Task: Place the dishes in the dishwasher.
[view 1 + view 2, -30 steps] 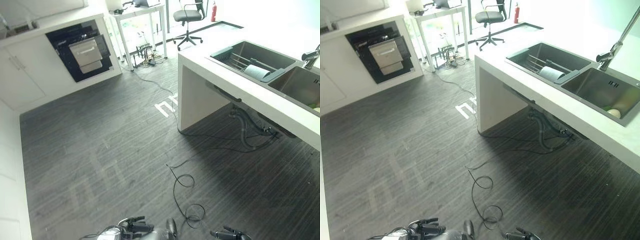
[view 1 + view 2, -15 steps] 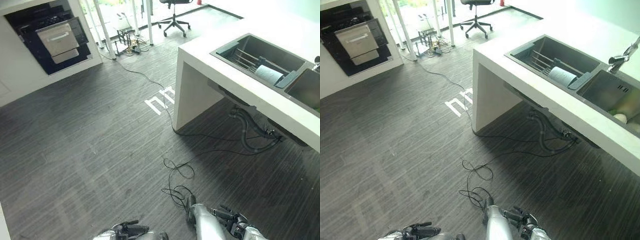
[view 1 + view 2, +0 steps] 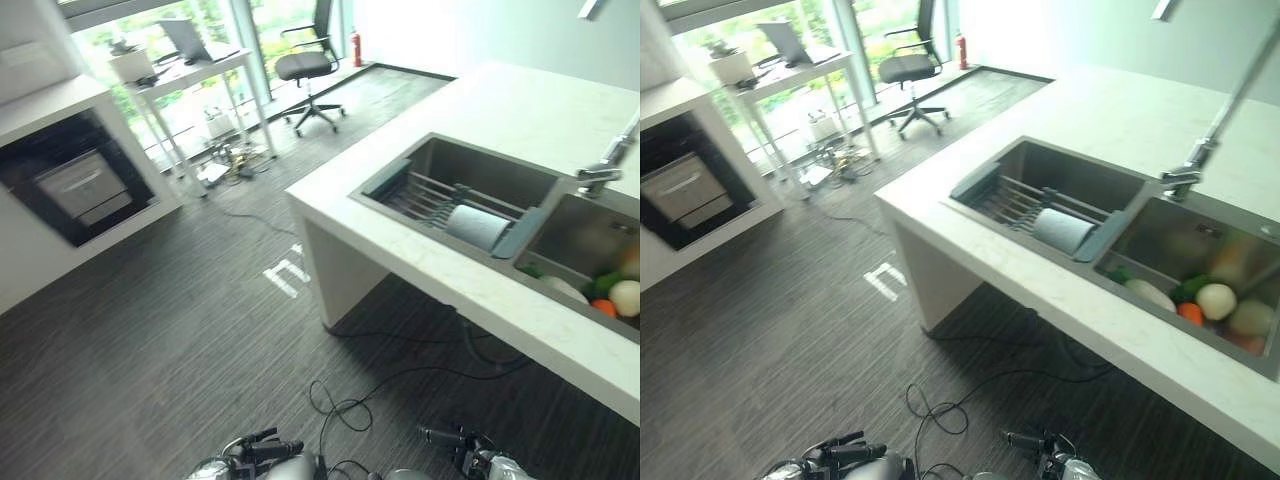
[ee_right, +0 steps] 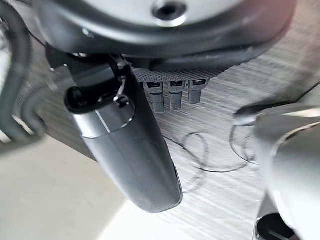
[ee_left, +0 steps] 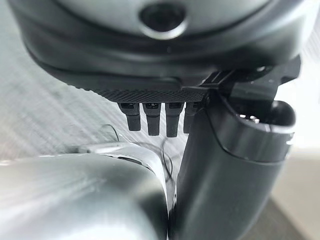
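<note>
— Step in hand?

— Approach, by the look of it. Nothing picked up yet, so barely begun.

— Whereabouts of the dish (image 3: 478, 226)?

— Pale and round, lying on its side on the rack (image 3: 425, 194) in the nearer basin of the sink (image 3: 470, 165), up against the divider. Set in the white counter (image 3: 400, 262), ahead and to the right. In the other basin, only produce (image 3: 612, 296), as far as can be told.

— And the dishwasher (image 3: 75, 185)?

— Probably that dark built-in unit in the cabinet on the far left, well apart from the sink, across open floor. Hard to say whether open or closed.

— Left hand (image 3: 262, 452)?

— Low at the bottom edge of the head view, above the floor. Fingers (image 5: 150, 117) straight in the wrist view, thumb alongside, relaxed. Holding nothing, touching nothing.

— Right hand (image 3: 470, 450)?

— Same story: low, beside the left, fingers (image 4: 172, 92) straight and slack, empty, clear of everything.

— Next move?

— Likely closing in on the counter, then raising a hand over the rim into the nearer basin. Calls for a reach past the rack bars and a grip on a curved, possibly wet wall; easy to let roll or slip. After that, a long carry to the far side.
</note>
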